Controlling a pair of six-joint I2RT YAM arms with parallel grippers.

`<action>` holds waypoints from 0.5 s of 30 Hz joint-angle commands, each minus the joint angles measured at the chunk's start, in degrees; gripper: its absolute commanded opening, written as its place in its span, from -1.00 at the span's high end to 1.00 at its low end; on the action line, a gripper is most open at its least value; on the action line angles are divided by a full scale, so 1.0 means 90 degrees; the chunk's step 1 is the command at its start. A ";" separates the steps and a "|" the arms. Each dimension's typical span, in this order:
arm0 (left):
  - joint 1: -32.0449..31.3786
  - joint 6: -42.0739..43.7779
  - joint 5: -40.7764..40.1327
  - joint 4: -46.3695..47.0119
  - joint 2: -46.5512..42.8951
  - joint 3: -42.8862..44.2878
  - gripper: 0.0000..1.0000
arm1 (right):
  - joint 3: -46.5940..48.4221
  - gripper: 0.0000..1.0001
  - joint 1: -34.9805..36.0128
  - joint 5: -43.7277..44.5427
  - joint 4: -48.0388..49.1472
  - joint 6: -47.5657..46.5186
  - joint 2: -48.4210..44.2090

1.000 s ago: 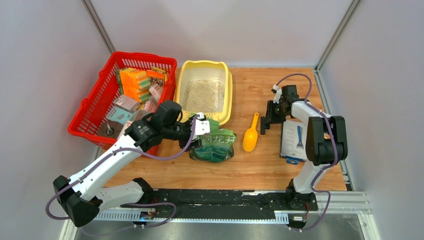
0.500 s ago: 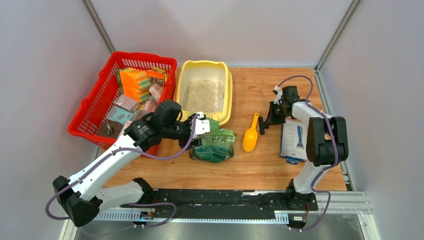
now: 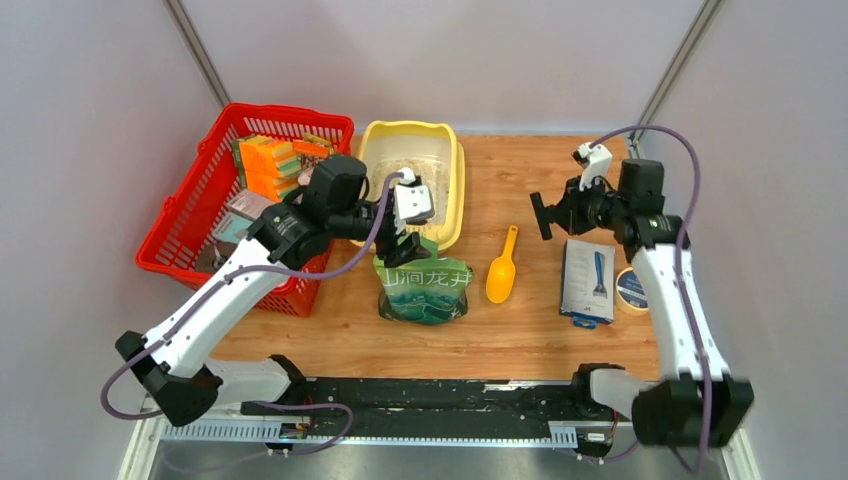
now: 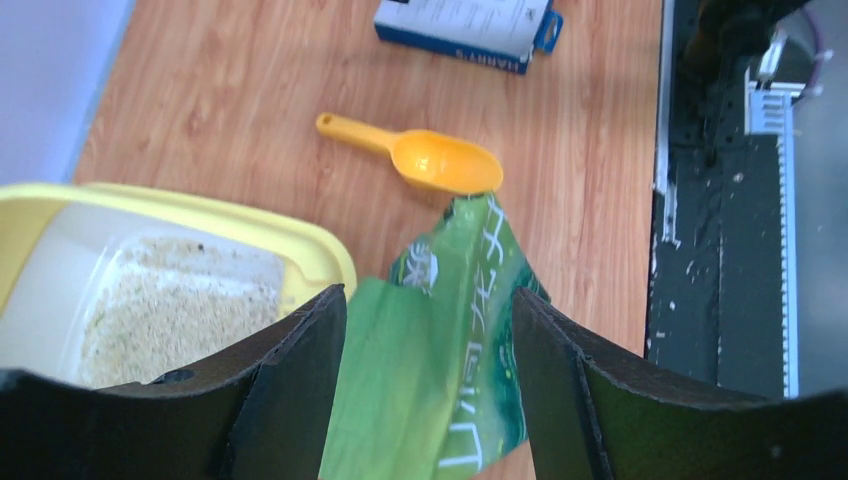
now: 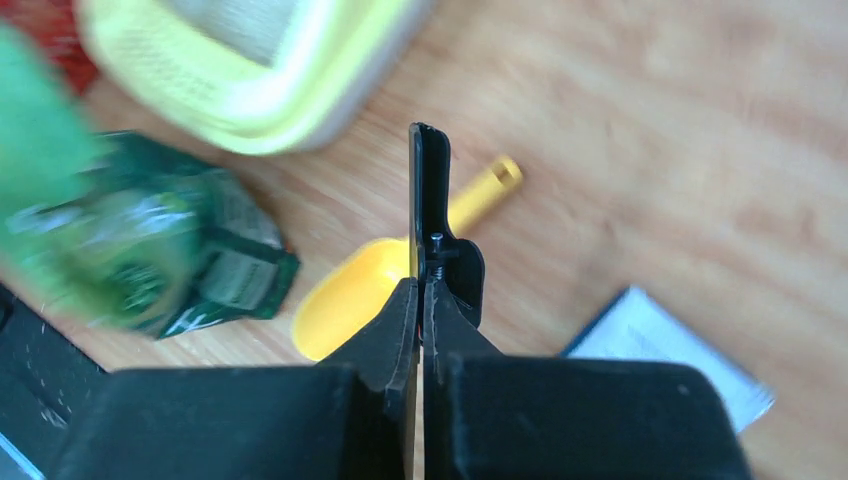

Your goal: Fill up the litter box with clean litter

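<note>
Litter box (image 3: 405,127) sits at the far side of the worktop (image 3: 520,330), touching the red basket (image 3: 180,230). It's just beyond the left hand (image 4: 428,300) and well left of the right hand (image 5: 428,140). Pale yellow, rounded rim, beige clean litter (image 4: 165,310) inside. Left hand spread wide, straddling the green pouch (image 3: 425,290) top. Right hand pressed together, holding a black clip.

Left jaws spread wide, right jaws closed

Place: robot lab test cell | Evidence: plain pale partition walls (image 3: 90,150) on aluminium posts (image 3: 198,55); wood-grain tabletop (image 3: 520,170) boxed in on three sides; black mounting rail (image 3: 450,395) with two cabled robot arms (image 3: 215,308) bolted on; slotted cable duct (image 3: 250,430) at near edge
</note>
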 commanded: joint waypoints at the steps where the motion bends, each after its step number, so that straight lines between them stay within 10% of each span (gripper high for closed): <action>1: -0.0013 -0.0544 0.0685 0.0221 0.0453 0.0732 -0.40 | 0.0218 1.00 0.0728 -0.1306 -0.0314 -0.1465 -0.1493; 7: -0.0062 -0.0572 0.1184 0.0797 0.0542 0.0802 -0.50 | 0.0608 1.00 0.2515 -0.0487 -0.1037 -0.2501 -0.2139; 15: -0.0433 -0.0573 0.1273 0.0953 0.0669 0.0851 -0.53 | 0.0969 1.00 0.3034 -0.0212 -0.1282 -0.3068 -0.2023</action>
